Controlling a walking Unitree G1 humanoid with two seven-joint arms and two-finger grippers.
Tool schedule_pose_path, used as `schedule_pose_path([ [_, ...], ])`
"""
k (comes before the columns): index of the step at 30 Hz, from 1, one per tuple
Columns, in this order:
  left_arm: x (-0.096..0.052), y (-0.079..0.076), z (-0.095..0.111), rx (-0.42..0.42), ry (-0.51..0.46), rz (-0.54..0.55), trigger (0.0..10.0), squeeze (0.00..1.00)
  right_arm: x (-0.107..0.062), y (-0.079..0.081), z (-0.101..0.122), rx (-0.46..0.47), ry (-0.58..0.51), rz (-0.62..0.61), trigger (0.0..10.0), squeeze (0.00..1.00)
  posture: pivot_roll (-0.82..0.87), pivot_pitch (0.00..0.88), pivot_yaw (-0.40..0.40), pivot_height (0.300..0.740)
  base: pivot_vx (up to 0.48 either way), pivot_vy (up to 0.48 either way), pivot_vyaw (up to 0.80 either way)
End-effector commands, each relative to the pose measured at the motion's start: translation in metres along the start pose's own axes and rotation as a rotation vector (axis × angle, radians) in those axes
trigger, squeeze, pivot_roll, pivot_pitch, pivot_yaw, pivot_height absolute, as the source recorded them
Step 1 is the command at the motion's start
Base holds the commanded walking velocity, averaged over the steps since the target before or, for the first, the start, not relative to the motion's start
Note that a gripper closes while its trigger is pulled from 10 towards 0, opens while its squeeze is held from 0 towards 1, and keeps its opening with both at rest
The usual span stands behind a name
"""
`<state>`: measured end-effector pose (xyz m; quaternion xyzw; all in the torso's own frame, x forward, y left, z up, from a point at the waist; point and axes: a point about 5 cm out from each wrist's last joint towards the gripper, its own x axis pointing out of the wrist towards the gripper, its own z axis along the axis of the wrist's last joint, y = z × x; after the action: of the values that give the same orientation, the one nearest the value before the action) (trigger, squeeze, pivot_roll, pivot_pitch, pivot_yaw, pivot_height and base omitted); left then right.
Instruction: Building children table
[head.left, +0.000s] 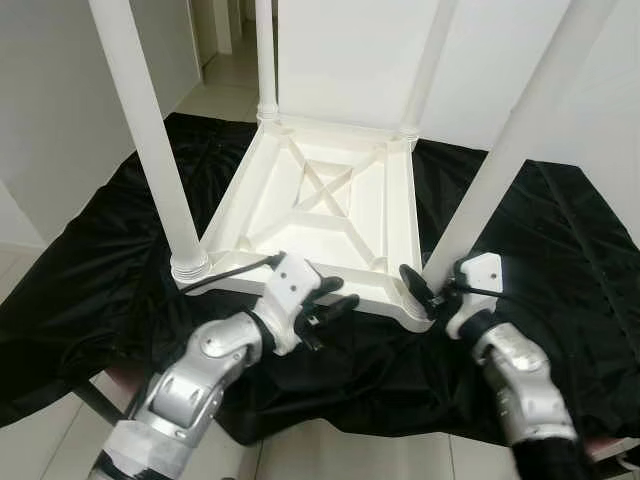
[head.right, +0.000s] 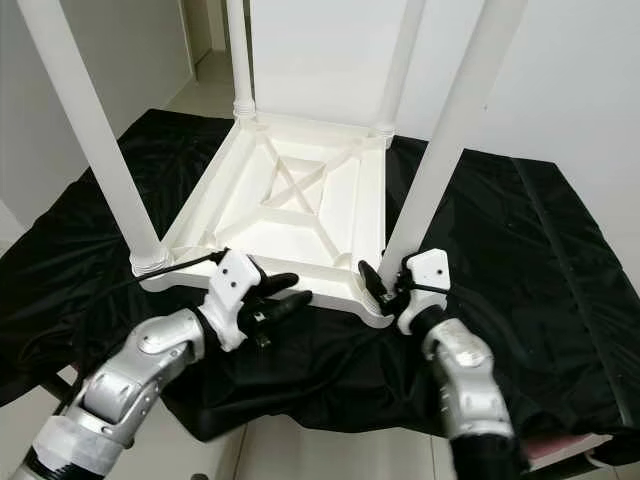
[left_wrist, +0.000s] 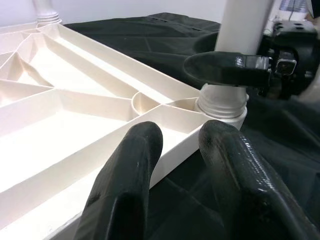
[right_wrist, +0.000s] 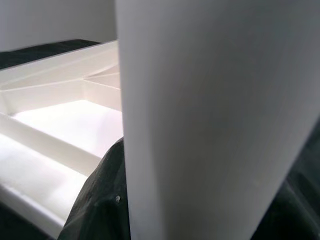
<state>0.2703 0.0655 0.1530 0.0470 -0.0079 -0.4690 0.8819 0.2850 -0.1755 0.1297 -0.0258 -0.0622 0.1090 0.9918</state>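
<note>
Though upside down, table (head.left: 330, 215), legs (head.left: 150, 140) straight up.

left claw (left_wrist: 175, 170) parted over tabletop rim (left_wrist: 172, 145) | leg (left_wrist: 235, 60) socketed | right claw (left_wrist: 227, 68) around leg

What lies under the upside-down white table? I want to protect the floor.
A black cloth lies spread under the white table, reaching past it on every side. What the cloth itself rests on is covered; pale floor tiles show at its near edge.
</note>
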Motion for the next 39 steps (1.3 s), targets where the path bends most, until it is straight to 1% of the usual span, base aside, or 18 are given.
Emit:
schedule_pose_path([
  [1,0.002,0.005,0.0,0.001,0.022,0.061,10.0,0.0,-0.006,0.002,-0.008,0.025,0.054,-0.178,10.0,0.0,0.0,0.028,-0.025,0.74,0.0,0.0,0.0],
  [2,0.002,0.006,0.0,0.001,0.023,0.065,10.0,0.0,-0.007,0.003,-0.009,0.039,0.065,-0.228,10.0,0.0,0.0,0.028,-0.025,0.74,0.0,0.0,0.0],
  [3,0.002,0.006,0.0,0.001,0.023,0.065,10.0,0.0,-0.007,0.003,-0.009,0.039,0.065,-0.228,10.0,0.0,0.0,0.028,-0.025,0.74,0.0,0.0,0.0],
  [5,0.002,0.008,-0.001,-0.003,0.041,0.084,10.0,0.0,-0.007,0.004,-0.008,-0.014,0.092,-0.363,10.0,0.0,-0.01,0.027,-0.024,0.74,0.0,0.0,0.0],
  [7,0.002,0.01,-0.001,-0.013,0.045,0.102,10.0,0.0,-0.008,0.006,-0.006,0.021,0.097,-0.456,10.0,0.0,-0.01,0.031,-0.024,0.74,0.0,0.0,0.0],
  [9,0.002,0.013,0.002,-0.031,0.036,0.137,10.0,0.0,-0.01,0.007,-0.005,0.017,0.094,-0.55,10.0,0.0,-0.01,0.034,-0.018,0.74,0.0,0.0,0.0],
  [11,0.001,0.016,0.003,-0.053,0.024,0.158,10.0,0.0,-0.009,0.01,-0.002,-0.001,0.066,-0.566,10.0,0.0,-0.02,0.037,-0.012,0.74,0.0,0.0,0.0],
  [14,0.0,0.025,0.007,-0.108,-0.002,0.216,10.0,0.0,-0.004,0.022,0.009,0.044,-0.014,-0.512,10.0,0.0,-0.02,0.038,-0.001,0.74,0.0,0.0,0.0],
  [19,-0.001,0.026,0.009,-0.102,-0.008,0.217,10.0,0.0,-0.005,0.029,0.011,0.084,-0.021,-0.504,10.0,0.0,-0.02,0.038,-0.001,0.74,0.0,0.0,0.0],
  [20,-0.001,0.026,0.009,-0.092,-0.005,0.213,10.0,0.0,-0.004,0.03,0.011,0.086,-0.011,-0.51,10.0,0.6,-0.02,0.036,0.0,0.74,0.0,0.0,0.0],
  [22,-0.001,0.025,0.009,-0.086,-0.003,0.209,10.0,0.0,-0.004,0.03,0.011,0.084,-0.005,-0.512,10.0,0.6,-0.01,0.036,0.0,0.74,0.0,0.0,0.0],
  [23,0.0,0.025,0.01,-0.077,-0.001,0.206,10.0,0.0,-0.004,0.03,0.012,0.088,-0.011,-0.505,10.0,1.0,-0.01,0.034,0.0,0.74,0.0,0.0,0.0],
  [28,0.0,0.025,0.012,-0.07,-0.006,0.204,10.0,0.0,-0.005,0.027,0.014,0.089,-0.035,-0.483,10.0,1.0,-0.01,0.033,-0.003,0.74,0.0,0.0,0.0],
  [30,0.002,0.025,0.014,-0.068,-0.019,0.204,10.0,0.0,-0.01,0.025,0.017,0.077,-0.078,-0.448,10.0,1.0,-0.01,0.034,-0.01,0.74,0.0,0.0,0.0],
  [31,0.002,0.023,0.016,-0.065,-0.029,0.204,10.0,0.0,-0.015,0.025,0.021,0.085,-0.134,-0.421,10.0,0.0,-0.01,0.033,-0.016,0.74,0.0,0.0,0.0],
  [33,0.003,0.023,0.016,-0.064,-0.031,0.205,10.0,0.0,-0.017,0.024,0.023,0.091,-0.152,-0.417,10.0,0.0,-0.01,0.033,-0.016,0.74,0.0,0.0,0.0],
  [34,0.003,0.022,0.017,-0.061,-0.037,0.209,10.0,0.0,-0.024,0.023,0.022,0.079,-0.164,-0.422,10.0,0.0,-0.01,0.034,-0.017,0.74,0.0,0.0,0.0],
  [39,0.003,0.022,0.017,-0.061,-0.037,0.209,10.0,0.0,-0.024,0.023,0.022,0.079,-0.164,-0.422,10.0,0.0,-0.01,0.034,-0.017,0.74,0.0,0.0,0.0],
])
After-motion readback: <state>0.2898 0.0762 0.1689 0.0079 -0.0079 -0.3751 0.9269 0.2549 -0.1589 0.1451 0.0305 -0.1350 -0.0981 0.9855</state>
